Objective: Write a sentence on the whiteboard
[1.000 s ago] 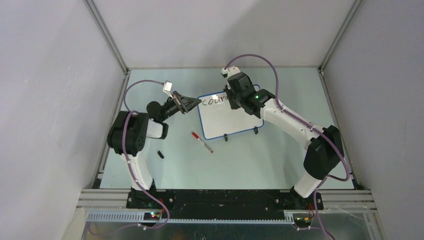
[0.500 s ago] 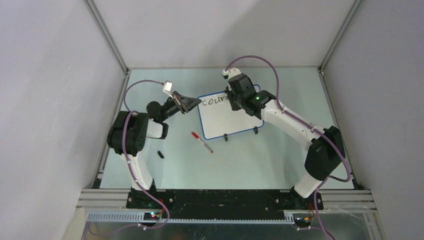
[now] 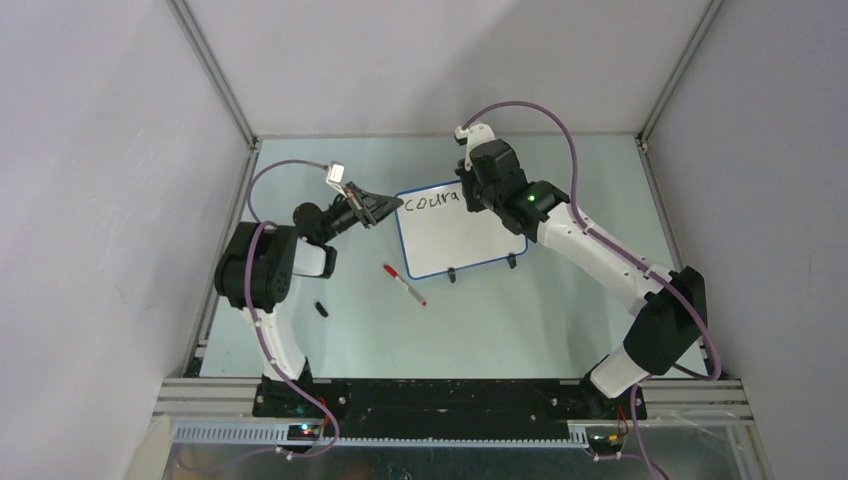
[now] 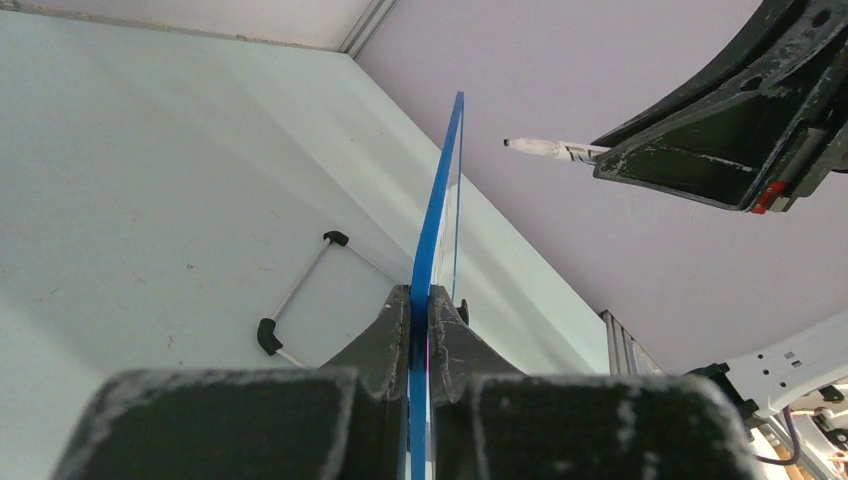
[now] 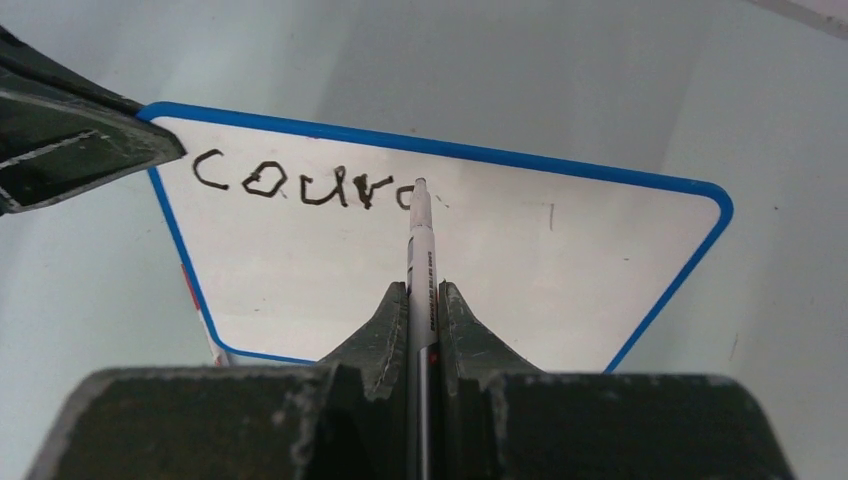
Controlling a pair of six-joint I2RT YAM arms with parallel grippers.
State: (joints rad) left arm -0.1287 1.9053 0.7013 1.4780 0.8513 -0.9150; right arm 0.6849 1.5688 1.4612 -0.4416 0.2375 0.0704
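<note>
Flanking the pale table (image 3: 540, 310) stand grey walls (image 3: 420, 60); left pincer (image 4: 420, 300) pinches the whiteboard (image 5: 480, 250), right pincer (image 5: 423, 295) a marker (image 5: 420, 240).

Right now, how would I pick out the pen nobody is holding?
Start at the blue-rimmed whiteboard mid-table. Just below its lower left corner in the top view, a slim white pen lies flat on the table. Unlike the marker clamped in the right end effector, it lies loose and shows a red end.
</note>
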